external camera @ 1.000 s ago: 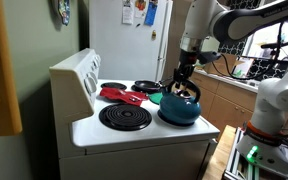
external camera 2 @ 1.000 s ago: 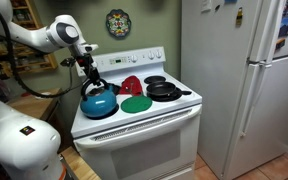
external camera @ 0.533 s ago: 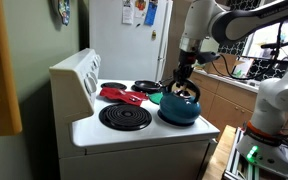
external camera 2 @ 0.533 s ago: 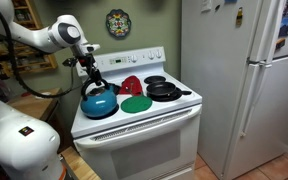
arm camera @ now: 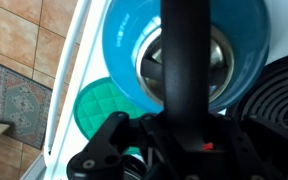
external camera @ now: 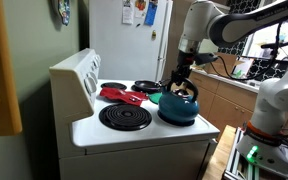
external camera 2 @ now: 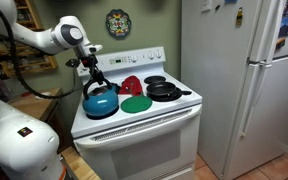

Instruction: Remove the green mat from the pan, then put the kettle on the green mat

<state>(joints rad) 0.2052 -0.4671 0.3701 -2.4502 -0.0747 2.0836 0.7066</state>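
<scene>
Finds the claw (external camera 2: 94,81) clenched on the dark arched handle of the kettle (external camera 2: 100,104), meeting it from 12 o'clock in both exterior views. Shows the kettle upright on the white stove (external camera 2: 134,122) top, teal body squat, pale lid under the handle. Puts the green mat (external camera 2: 136,104) flat on the stove top at 3 o'clock of the kettle in an exterior view, just beside it and outside the pan (external camera 2: 164,91). Has the pan at 2 o'clock of the mat, near it, dark and shallow, and the red cloth (external camera 2: 131,85) at 12 o'clock of the mat. In the wrist view, lays the handle as a dark bar across the kettle's lid, sets the mat at 8 o'clock of the kettle with one edge hidden behind the teal body, and a black coil burner (arm camera: 279,100) at 4 o'clock.
</scene>
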